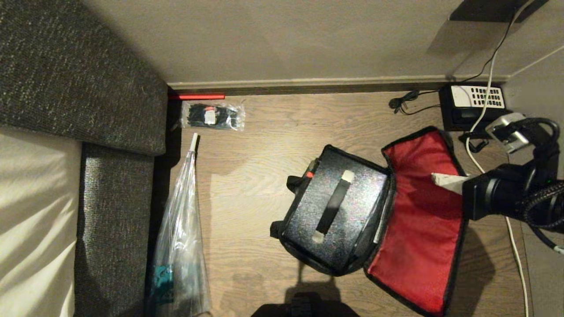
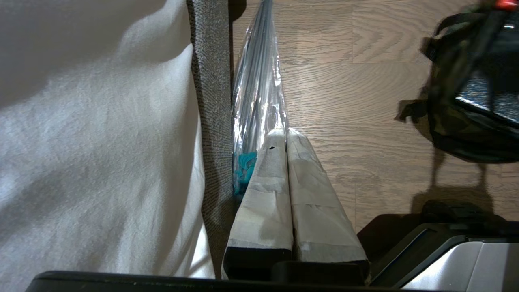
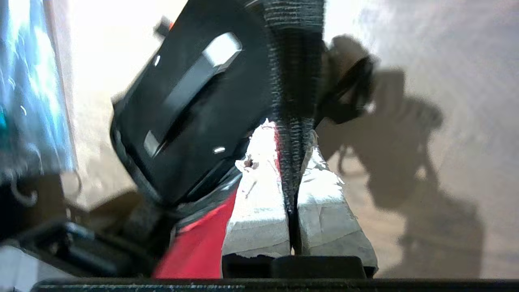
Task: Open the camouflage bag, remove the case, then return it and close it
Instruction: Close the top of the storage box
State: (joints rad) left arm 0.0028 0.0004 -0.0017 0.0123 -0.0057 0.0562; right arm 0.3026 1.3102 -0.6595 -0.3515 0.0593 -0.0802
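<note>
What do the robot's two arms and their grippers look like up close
The right arm is a chunky black cylinder with a braided black cable looping beside it and a silver camera block mounted on top. The right gripper has two wedge-shaped fingers wrapped in frayed whitish tape on a black base. The left gripper matches: two tapering fingers in smoother pale tape on a black mount.

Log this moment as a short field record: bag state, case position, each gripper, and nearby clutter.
bag: camouflage bag on the wood floor, lid flipped open, red lining up
case: case sits inside the bag, handle up
right gripper: right gripper shut on the lid's edge
left gripper: left gripper shut, idle beside the sofa
clutter: desk telephone, plastic bag
</note>
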